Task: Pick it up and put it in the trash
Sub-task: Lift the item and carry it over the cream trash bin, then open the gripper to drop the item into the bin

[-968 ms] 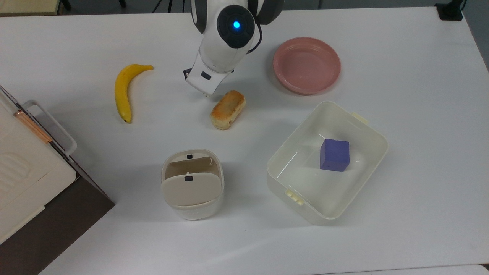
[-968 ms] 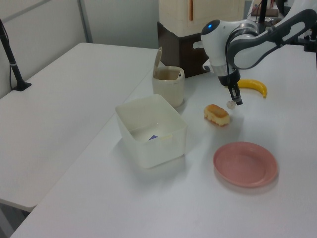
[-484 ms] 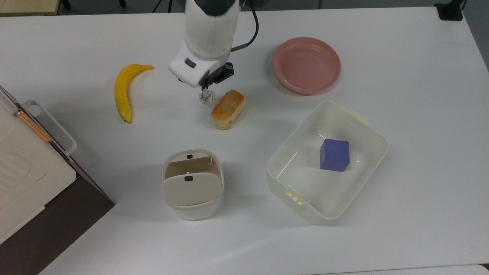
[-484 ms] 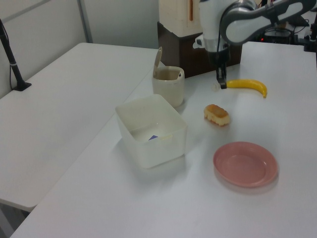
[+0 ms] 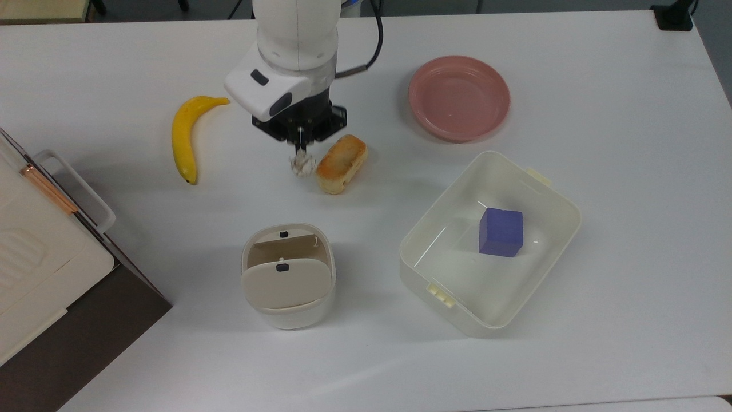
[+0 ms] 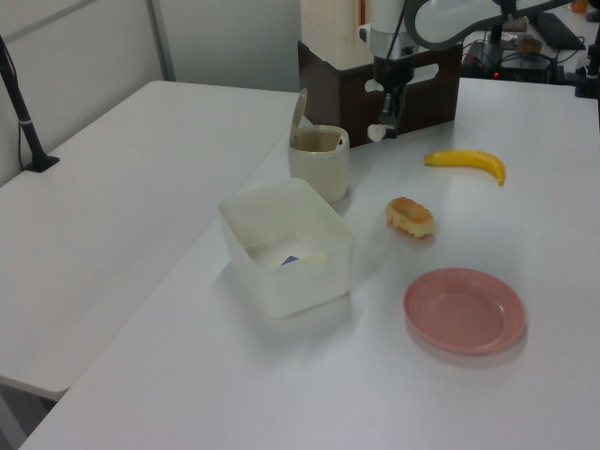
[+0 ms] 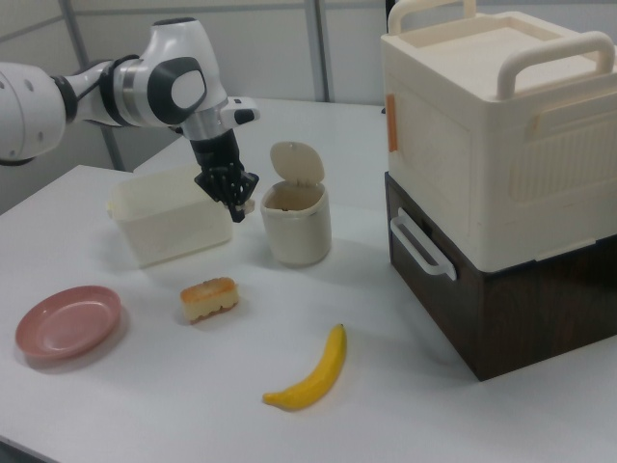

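My gripper (image 5: 301,150) hangs above the table, shut on the small crumpled white paper wad (image 5: 302,166), which dangles from the fingertips just left of the bread roll (image 5: 341,163) in the top view. The trash (image 5: 286,284), a small cream bin with its beige swing lid tipped open, stands nearer the top view's bottom edge. In the left view the gripper (image 6: 385,120) holds the wad (image 6: 376,133) in the air to the right of and above the bin (image 6: 319,164). In the right view the gripper (image 7: 234,201) and wad (image 7: 248,205) hover just left of the bin (image 7: 294,227).
A banana (image 5: 186,137) lies left of the gripper and a pink plate (image 5: 459,97) to its right in the top view. A large cream tub (image 5: 449,200) holds a purple cube (image 5: 501,232). A tall cream and brown box (image 5: 34,257) fills the left edge.
The gripper closed on the paper wad beside the bread roll, lifted it off the table and carried it toward the bin. The arm swung upright.
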